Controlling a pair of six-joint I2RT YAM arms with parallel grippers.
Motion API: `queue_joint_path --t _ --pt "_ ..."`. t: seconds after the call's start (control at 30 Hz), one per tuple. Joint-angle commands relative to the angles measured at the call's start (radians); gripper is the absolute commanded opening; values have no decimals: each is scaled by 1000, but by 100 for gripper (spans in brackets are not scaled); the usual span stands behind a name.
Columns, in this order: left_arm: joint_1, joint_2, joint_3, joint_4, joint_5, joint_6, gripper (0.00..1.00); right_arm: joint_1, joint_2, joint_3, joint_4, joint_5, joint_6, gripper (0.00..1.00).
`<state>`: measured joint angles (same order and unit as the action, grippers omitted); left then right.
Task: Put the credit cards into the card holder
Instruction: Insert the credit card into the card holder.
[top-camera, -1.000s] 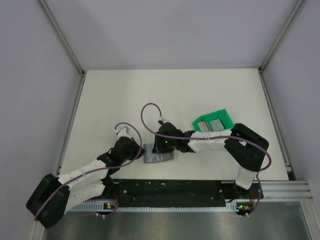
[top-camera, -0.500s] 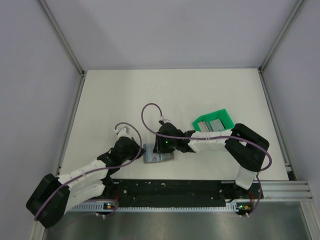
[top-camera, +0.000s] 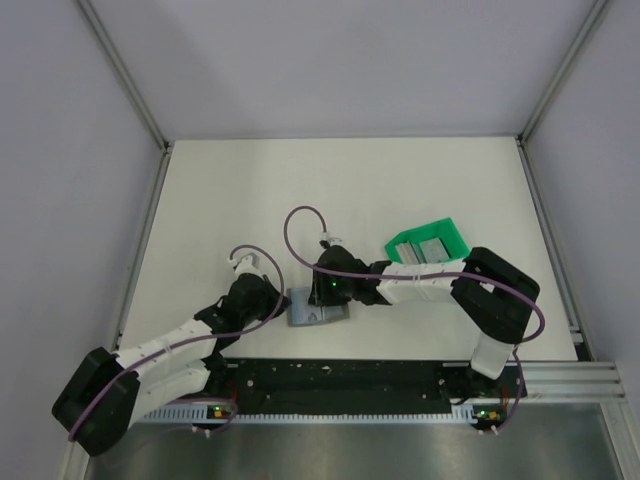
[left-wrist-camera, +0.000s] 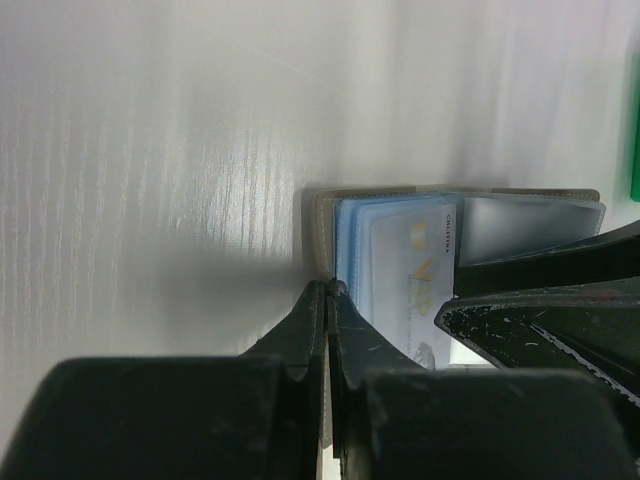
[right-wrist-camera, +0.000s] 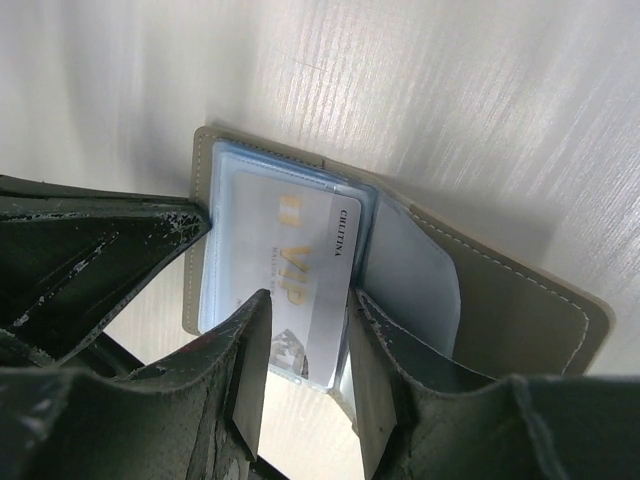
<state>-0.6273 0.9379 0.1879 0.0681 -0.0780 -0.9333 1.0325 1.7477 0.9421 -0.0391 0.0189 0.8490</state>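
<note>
The card holder (top-camera: 318, 309) lies open on the table near the front, between both grippers. In the left wrist view my left gripper (left-wrist-camera: 328, 289) is shut on the left edge of the holder (left-wrist-camera: 520, 215). In the right wrist view my right gripper (right-wrist-camera: 305, 300) is open, one jaw over the face of a white VIP credit card (right-wrist-camera: 300, 245), the other at its right edge. That card sits partly inside a clear blue sleeve of the holder (right-wrist-camera: 500, 290). More grey credit cards (top-camera: 430, 247) lie in the green tray (top-camera: 452, 232).
The green tray stands right of centre, just behind the right forearm. The left gripper's fingers (right-wrist-camera: 90, 260) show at the left of the right wrist view. The table's front rail (top-camera: 340, 385) runs close below the holder.
The right gripper and its cable have shifted very slightly to the right. The left arm and the holder stay where they were.
</note>
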Motion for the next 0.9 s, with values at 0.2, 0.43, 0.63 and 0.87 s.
queue_joint_path --t 0.2,0.43,0.63,0.87 --pt "-2 -11 -5 -2 -5 8 0 12 4 -2 65 -69 5 36" --pt "0 -10 -1 2 -2 11 0 18 25 23 76 -114 -11 36" --pt "-2 -10 -2 9 4 10 0 17 47 35 85 -139 -5 36" --pt "0 -13 -7 10 6 5 0 17 49 34 119 -158 12 36"
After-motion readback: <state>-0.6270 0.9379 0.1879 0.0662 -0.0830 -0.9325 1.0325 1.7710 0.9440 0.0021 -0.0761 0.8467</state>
